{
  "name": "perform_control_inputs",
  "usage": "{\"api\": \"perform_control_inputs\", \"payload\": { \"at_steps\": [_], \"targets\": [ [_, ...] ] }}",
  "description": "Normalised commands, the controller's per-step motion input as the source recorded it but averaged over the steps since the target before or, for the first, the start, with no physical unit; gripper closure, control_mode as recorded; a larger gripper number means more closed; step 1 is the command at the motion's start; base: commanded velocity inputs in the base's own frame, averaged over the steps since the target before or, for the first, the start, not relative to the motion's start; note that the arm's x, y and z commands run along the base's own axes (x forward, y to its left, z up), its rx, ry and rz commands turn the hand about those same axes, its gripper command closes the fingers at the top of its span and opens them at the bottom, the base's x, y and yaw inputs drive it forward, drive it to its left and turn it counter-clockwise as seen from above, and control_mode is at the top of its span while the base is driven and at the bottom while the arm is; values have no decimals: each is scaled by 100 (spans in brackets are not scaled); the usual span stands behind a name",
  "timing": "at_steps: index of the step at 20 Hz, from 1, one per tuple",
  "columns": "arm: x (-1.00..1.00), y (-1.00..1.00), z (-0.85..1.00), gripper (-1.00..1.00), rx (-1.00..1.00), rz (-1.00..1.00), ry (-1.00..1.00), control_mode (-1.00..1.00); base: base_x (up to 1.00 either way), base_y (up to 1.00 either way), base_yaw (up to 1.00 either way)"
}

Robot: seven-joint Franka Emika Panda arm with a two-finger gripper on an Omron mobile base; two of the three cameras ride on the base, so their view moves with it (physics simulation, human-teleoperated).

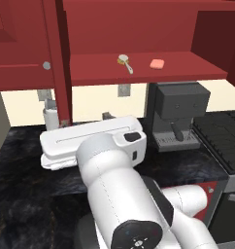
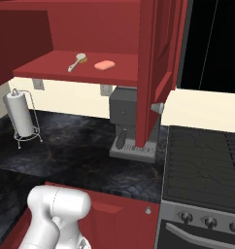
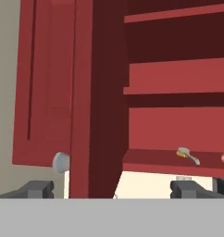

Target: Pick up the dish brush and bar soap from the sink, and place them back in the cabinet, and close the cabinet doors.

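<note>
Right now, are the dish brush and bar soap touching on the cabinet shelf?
Apart. In the right base view the dish brush and the bar soap lie side by side with bare red shelf between them; the left base view shows the same gap.

A home kitchen; dark red wall cabinet (image 2: 80,68) across the top of the frame; black marble counter (image 2: 71,146) below with coffee machine (image 2: 126,124) at centre, paper towel roll (image 2: 18,114) at left, stove (image 2: 207,165) at right.
</note>
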Motion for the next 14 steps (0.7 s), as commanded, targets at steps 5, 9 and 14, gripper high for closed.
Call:
{"api": "perform_control_inputs", "payload": {
  "at_steps": [5, 9, 14],
  "targets": [
    [-5, 28, 0, -100, 0, 0, 0, -100, 0, 0, 0],
    [0, 26, 0, -100, 0, 0, 0, -100, 0, 0, 0],
    [0, 24, 0, -100, 0, 0, 0, -100, 0, 0, 0]
  ]
}}
